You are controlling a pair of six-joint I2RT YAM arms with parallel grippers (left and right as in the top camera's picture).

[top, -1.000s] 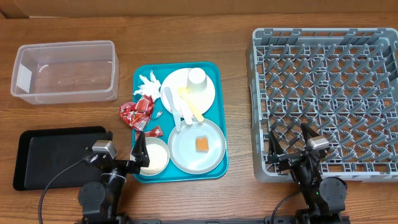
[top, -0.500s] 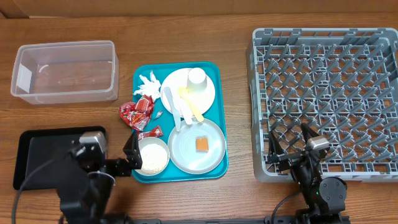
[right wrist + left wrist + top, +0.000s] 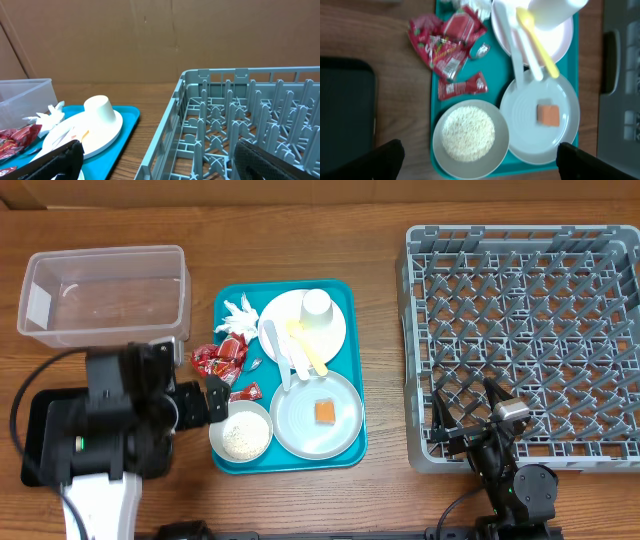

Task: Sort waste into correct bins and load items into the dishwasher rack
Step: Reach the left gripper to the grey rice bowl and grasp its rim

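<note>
Above the teal tray's [image 3: 487, 75] near corner, the left gripper [image 3: 477, 147], spread wide and empty, has swung up over the rice bowl [image 3: 469, 133], with red wrappers [image 3: 445, 42] just beyond, so sorting can start; the right gripper [image 3: 157, 150] idles, equally wide, before the empty dishwasher rack [image 3: 530, 330].

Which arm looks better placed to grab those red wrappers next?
Left. The left arm's fingers hover open at the teal tray's edge, close to the red wrappers. The right arm's fingers sit at the dishwasher rack's front edge, far across the table.
</note>
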